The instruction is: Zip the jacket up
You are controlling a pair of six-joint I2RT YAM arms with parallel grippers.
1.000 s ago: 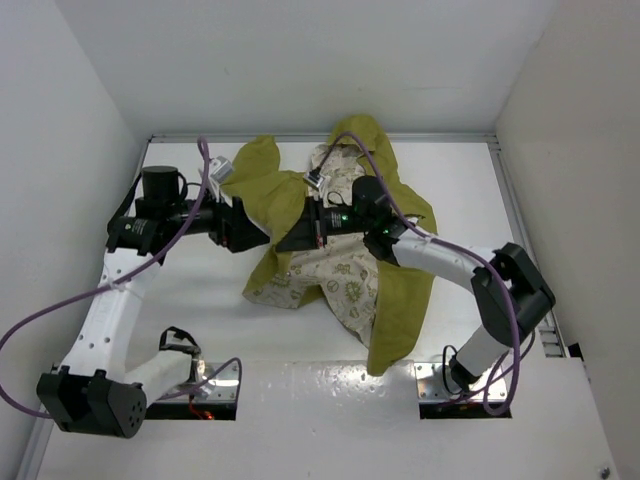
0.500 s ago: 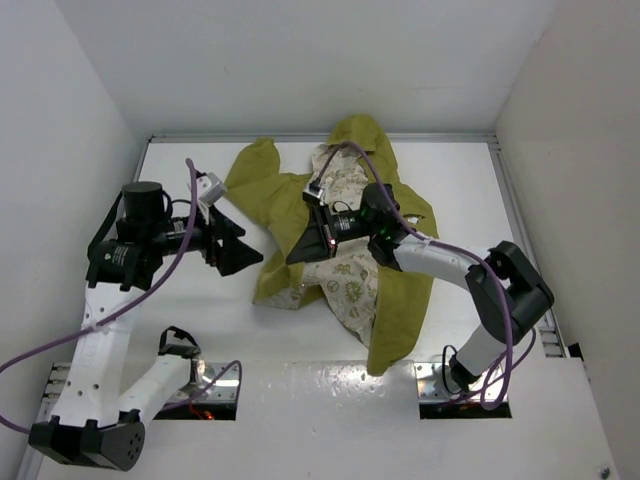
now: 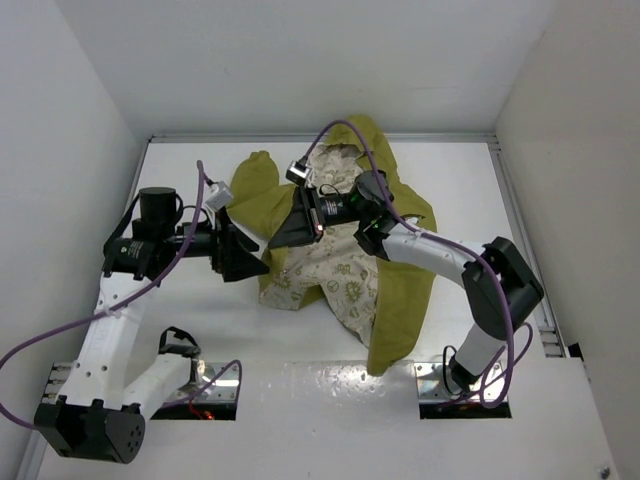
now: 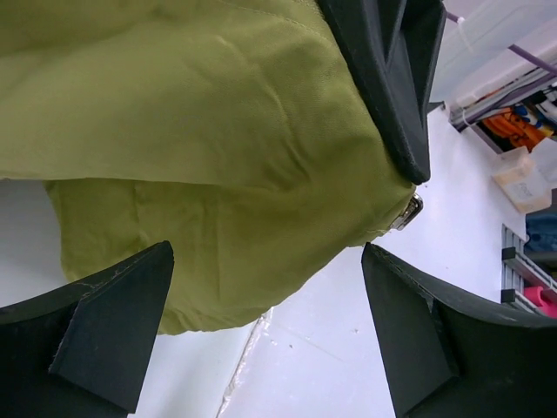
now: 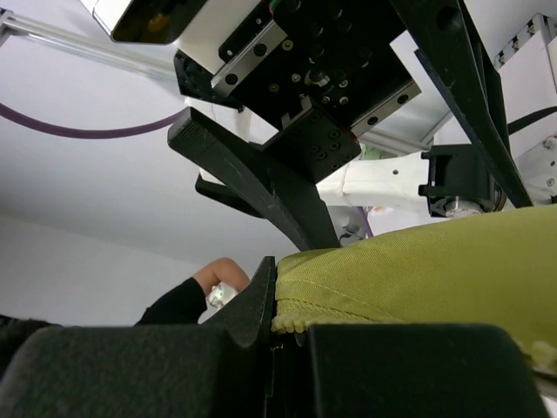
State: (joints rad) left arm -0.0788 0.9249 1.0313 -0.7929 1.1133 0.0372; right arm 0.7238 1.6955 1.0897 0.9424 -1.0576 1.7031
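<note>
The olive-green jacket (image 3: 395, 290) lies open on the white table (image 3: 500, 190), its cream printed lining (image 3: 335, 275) facing up. My right gripper (image 3: 283, 237) is shut on the jacket's left front edge, pinching the zipper teeth (image 5: 291, 325) and holding that edge off the table. My left gripper (image 3: 255, 262) is open and empty just left of that lifted edge. In the left wrist view green fabric (image 4: 218, 148) hangs between and above my fingers, with a metal zipper piece (image 4: 407, 212) at its corner beside the right gripper's black finger (image 4: 396, 87).
White walls (image 3: 70, 120) close in the table on three sides. One sleeve (image 3: 250, 180) lies toward the back left, and the hood (image 3: 362, 135) touches the back wall. Purple cables loop over both arms.
My right gripper has lifted the jacket's edge up and slightly left. My left arm pulled back to the left, then came in again toward the held edge.
</note>
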